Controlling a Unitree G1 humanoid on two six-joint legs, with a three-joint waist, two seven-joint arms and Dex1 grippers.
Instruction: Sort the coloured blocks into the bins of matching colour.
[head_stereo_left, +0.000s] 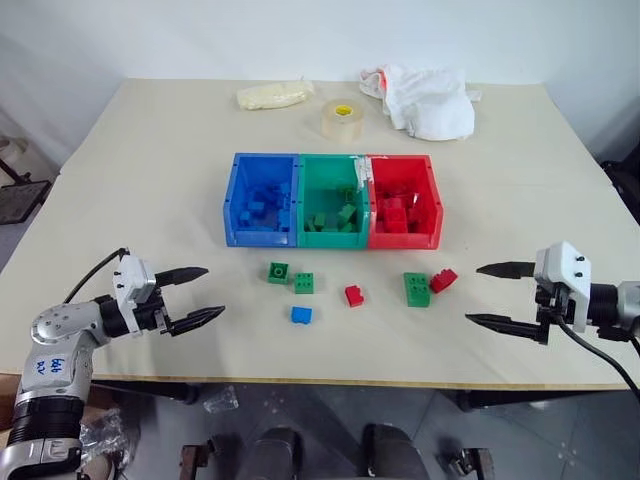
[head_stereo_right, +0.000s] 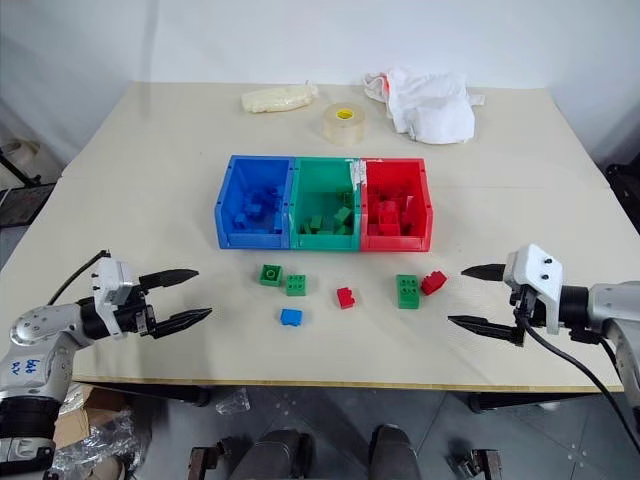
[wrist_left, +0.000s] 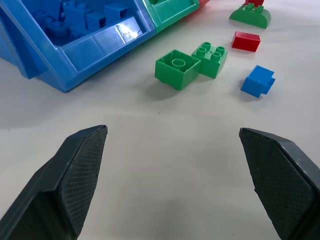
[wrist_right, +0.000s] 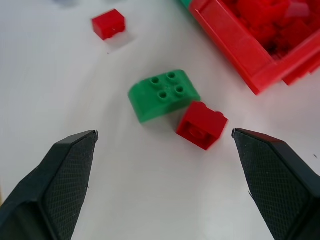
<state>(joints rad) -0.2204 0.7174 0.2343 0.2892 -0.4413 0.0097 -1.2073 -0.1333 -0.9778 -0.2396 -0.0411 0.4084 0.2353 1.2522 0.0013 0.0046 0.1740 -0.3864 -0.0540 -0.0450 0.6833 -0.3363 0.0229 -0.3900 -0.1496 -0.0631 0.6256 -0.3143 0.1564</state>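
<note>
Three joined bins stand mid-table: blue bin (head_stereo_left: 262, 200), green bin (head_stereo_left: 334, 201), red bin (head_stereo_left: 404, 202), each holding blocks of its own colour. In front of them lie loose blocks: two green blocks (head_stereo_left: 278, 272) (head_stereo_left: 304, 283), a blue block (head_stereo_left: 301, 315), a red block (head_stereo_left: 353, 295), a rounded green block (head_stereo_left: 416, 289) and a red block (head_stereo_left: 443, 280) touching it. My left gripper (head_stereo_left: 193, 296) hovers open at the table's near left, nothing between its fingers. My right gripper (head_stereo_left: 497, 295) is open at the near right, facing the green and red pair (wrist_right: 163, 95) (wrist_right: 201, 124).
At the back of the table sit a clear tape roll (head_stereo_left: 341, 119), a crumpled white cloth (head_stereo_left: 425, 98) and a pale yellowish bag (head_stereo_left: 274, 95). The table's front edge (head_stereo_left: 330, 380) runs just below both grippers.
</note>
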